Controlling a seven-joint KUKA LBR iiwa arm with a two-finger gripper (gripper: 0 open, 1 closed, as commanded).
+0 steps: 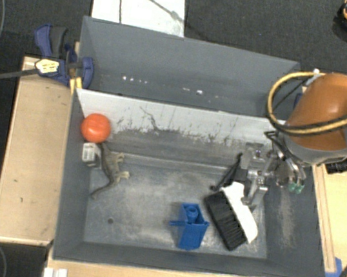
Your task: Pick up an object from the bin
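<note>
Camera view: the arm came in from the right, its orange cover (325,110) hanging over the bin's (152,193) right side. The gripper (237,191) was low in the right half, close to the floor, with its fingers spread. The dark finger (227,174) slanted down on the left and the metal one stood on the right. Between them sat the upper end of a brush (237,221) with a white back and black bristles, lying on the floor at a slant towards the front wall. The fingers straddled that end without visibly pinching it.

Just left of the brush, near the front wall, lay a blue plastic piece (191,226). Well apart on the left side, an orange ball (96,127) rested against the back slope. A small pale item (89,152) lay just below the ball, with a greyish-brown lizard-like figure (111,171) beside that.
</note>
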